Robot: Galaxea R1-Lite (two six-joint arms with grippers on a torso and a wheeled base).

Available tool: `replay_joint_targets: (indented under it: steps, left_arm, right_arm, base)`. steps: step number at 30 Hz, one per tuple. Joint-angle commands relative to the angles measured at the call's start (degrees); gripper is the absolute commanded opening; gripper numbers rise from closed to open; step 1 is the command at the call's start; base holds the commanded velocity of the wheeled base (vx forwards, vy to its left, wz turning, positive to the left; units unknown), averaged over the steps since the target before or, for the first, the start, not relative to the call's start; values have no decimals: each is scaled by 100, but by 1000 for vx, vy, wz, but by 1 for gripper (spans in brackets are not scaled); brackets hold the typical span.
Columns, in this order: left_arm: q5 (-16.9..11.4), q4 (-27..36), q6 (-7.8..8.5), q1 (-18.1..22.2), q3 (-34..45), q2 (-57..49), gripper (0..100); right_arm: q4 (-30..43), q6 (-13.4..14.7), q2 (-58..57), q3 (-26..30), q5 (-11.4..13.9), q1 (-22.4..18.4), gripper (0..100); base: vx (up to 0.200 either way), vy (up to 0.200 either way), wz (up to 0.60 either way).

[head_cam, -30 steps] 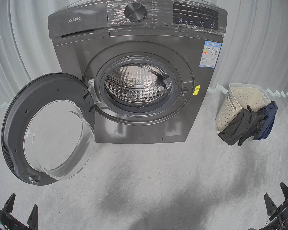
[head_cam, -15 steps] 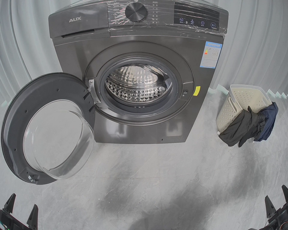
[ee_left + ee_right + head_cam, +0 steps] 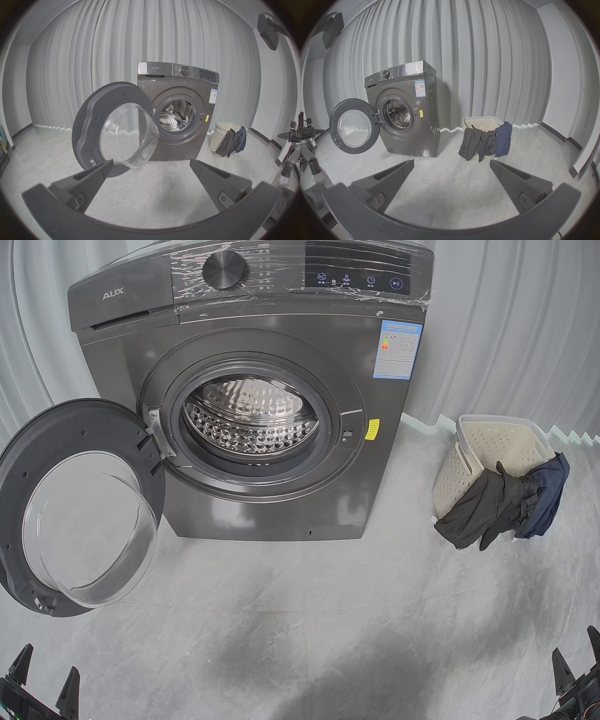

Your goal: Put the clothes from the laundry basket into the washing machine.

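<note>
A grey front-loading washing machine (image 3: 250,390) stands ahead, its round door (image 3: 75,509) swung wide to the left and its steel drum (image 3: 250,415) bare inside. To its right a cream laundry basket (image 3: 494,440) holds a dark grey garment (image 3: 487,509) and a navy garment (image 3: 547,496) draped over its front rim. My left gripper (image 3: 44,674) sits low at the near left, open and holding nothing. My right gripper (image 3: 578,652) sits low at the near right, open, well short of the basket (image 3: 482,123) and its clothes (image 3: 478,142).
Pale grey floor (image 3: 325,615) stretches between me and the machine. White pleated curtains (image 3: 531,334) line the walls behind. The open door (image 3: 112,125) juts out over the floor on the left side.
The whole head view has shifted: machine and basket now sit further left in the picture, so the camera moved right. Both grippers keep their places at the bottom corners.
</note>
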Motion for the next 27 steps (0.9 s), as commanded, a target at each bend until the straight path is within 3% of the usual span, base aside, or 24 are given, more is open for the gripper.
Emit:
replay_joint_targets:
  steps: [1, 4, 13, 19, 27]
  left_arm:
    - [9, 2, -13, 0, 84, -77, 100]
    - [9, 2, -13, 0, 84, -77, 100]
    - [9, 2, -13, 0, 84, -77, 100]
    - [9, 2, -22, 0, 84, -77, 100]
    - [9, 2, -22, 0, 84, -77, 100]
  right_arm:
    - [-1, 2, -60, 31, 1, 2, 100]
    - [-1, 2, -60, 31, 1, 2, 100]
    - [-1, 2, -60, 31, 1, 2, 100]
    - [-1, 2, -60, 31, 1, -15, 100]
    - [-1, 2, -60, 31, 1, -7, 100]
  base:
    - [0, -200, 0]
    - [0, -200, 0]
    - [0, 0, 0]
    - [200, 0, 0]
    - [0, -50, 0]
